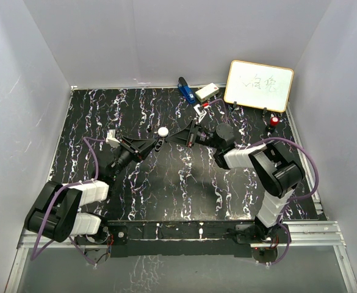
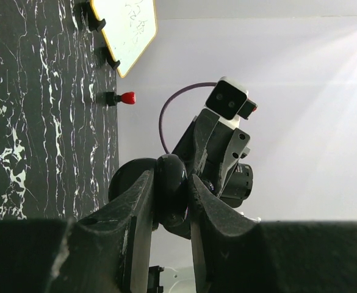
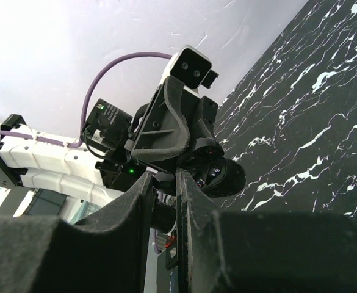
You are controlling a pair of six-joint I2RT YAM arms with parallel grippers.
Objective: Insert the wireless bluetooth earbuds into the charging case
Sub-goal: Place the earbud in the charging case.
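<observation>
Both hands were seen pinched shut: black left hand [image 1: 157, 144], black right hand [image 1: 180, 138], pointed tip-to-tip beside white round puck [image 1: 163, 131] held above black marbled counter [image 1: 166, 189].

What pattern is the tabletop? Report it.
The tabletop is black with white marble-like veins; clearest from the top external view.

Closed left pincer [image 1: 157, 144], closed right pincer [image 1: 182, 135], round white charging case [image 1: 163, 131] between, whiteboard [image 1: 259, 85] behind

Saw a black table [image 1: 184, 183] veined white, boxed by plain white walls [image 1: 166, 36] at back and both sides. Noted a metal rail [image 1: 321, 232] along the near edge. Caught bright glare [image 2: 349, 43] on one wall.
</observation>
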